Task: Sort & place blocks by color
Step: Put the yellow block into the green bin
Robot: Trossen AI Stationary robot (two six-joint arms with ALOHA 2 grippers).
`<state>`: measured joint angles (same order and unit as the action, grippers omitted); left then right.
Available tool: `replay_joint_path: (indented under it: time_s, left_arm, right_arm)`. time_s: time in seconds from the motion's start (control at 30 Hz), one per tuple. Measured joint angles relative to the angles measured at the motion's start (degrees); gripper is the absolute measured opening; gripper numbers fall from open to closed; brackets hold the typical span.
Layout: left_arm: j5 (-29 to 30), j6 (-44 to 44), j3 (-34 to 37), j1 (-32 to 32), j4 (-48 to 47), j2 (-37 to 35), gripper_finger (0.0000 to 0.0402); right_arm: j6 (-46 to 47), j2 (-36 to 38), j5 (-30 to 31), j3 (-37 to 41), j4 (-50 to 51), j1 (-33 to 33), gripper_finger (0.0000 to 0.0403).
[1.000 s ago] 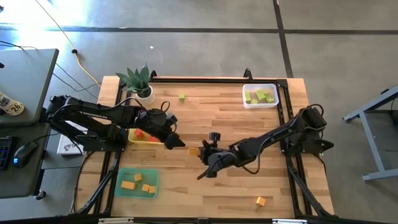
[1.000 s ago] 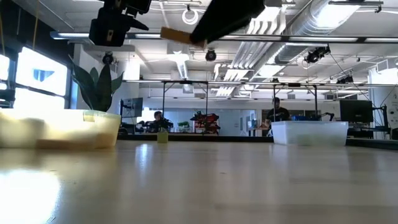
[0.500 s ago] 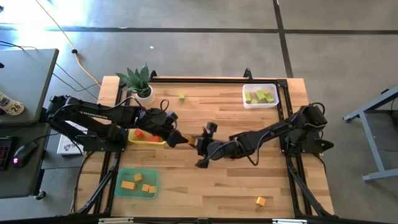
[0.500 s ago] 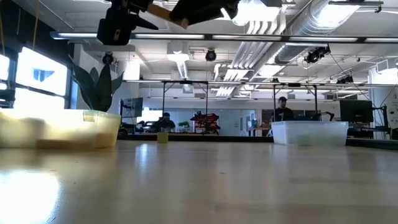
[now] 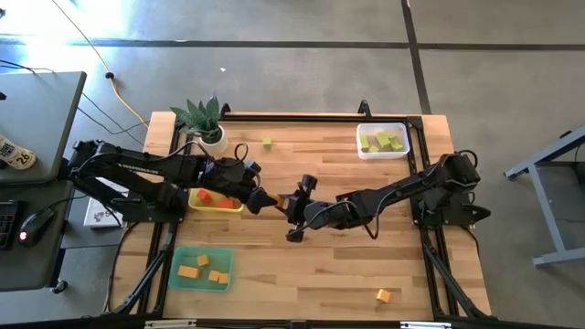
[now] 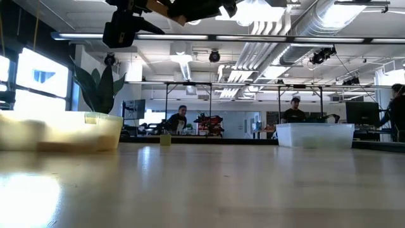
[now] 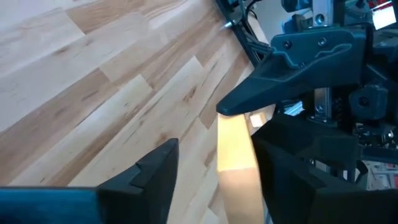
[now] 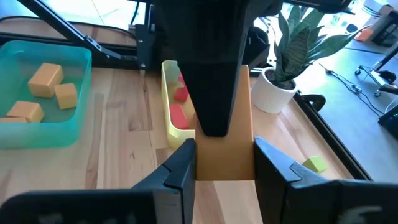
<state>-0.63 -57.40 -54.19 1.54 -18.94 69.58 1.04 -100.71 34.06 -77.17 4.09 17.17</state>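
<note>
— Handover is what seems to be under way above the middle of the table (image 5: 347, 265): an orange brick (image 8: 225, 146) is clamped between the jaws of the right gripper (image 5: 289, 206), and the left gripper (image 5: 265, 202) is set against its free end.

— Are the left jaws closed on it?

— In the left wrist view they are seen spread, one on either side of the brick, with a gap on the left side at least. They are judged open, nothing gripped.

— How is the brick expected to handle?

— It is taken for a stiff, light, solid piece with flat smooth faces. No yielding is expected, so a modest squeeze should serve. Slipping is the risk if only a corner or edge is caught.

— Where should it be held?

— Across two opposite flat long faces, on the free end clear of the right jaws, squarely and not at a slant.

— And the other blocks?

— Orange ones are seen in the teal tray (image 5: 182, 284) at the near left, red ones in the yellow tray (image 5: 232, 208) beside the left arm, light green ones in the clear tray (image 5: 406, 149) at the far right. One green block (image 5: 267, 143) is left far on the table near the plant (image 5: 205, 119), and one orange block (image 5: 383, 295) near the front right.
</note>
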Motion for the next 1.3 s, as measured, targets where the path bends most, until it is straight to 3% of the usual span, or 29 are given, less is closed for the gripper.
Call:
replay_joint_path:
  time_s: [0.37,0.5,0.6,0.77,0.9,1.1,1.3]
  left_arm:
    - [1.18,4.64,0.0,0.0,2.23,-0.04,0.0069]
    - [1.32,6.09,0.0,0.03,1.92,-0.04,0.0041]
    - [1.34,8.85,0.17,0.0,0.96,-0.04,0.0035]
    - [1.4,11.03,0.04,-0.14,-0.4,0.01,0.0036]
    - [0.88,11.53,0.04,-0.87,-1.82,0.0,0.0036]
    - [-1.48,12.6,0.02,-4.22,-5.11,-0.02,0.0036]
    - [-4.46,9.14,0.02,-11.48,-12.6,-0.04,0.0036]
  right_arm:
    - [0.14,0.0,0.43,0.0,0.26,-0.85,0.0094]
    - [0.07,0.0,0.64,0.0,0.65,-0.91,0.0091]
    - [0.59,0.06,-0.09,0.0,0.54,-0.92,0.0083]
    - [6.55,0.09,-0.8,-0.02,1.17,-0.92,0.0145]
    - [11.68,0.07,-4.66,-0.02,3.7,-0.98,0.0179]
    - [19.06,0.04,-12.28,-0.02,9.65,-0.9,0.0188]
    - [26.35,0.0,-18.01,-0.02,16.11,-0.94,0.019]
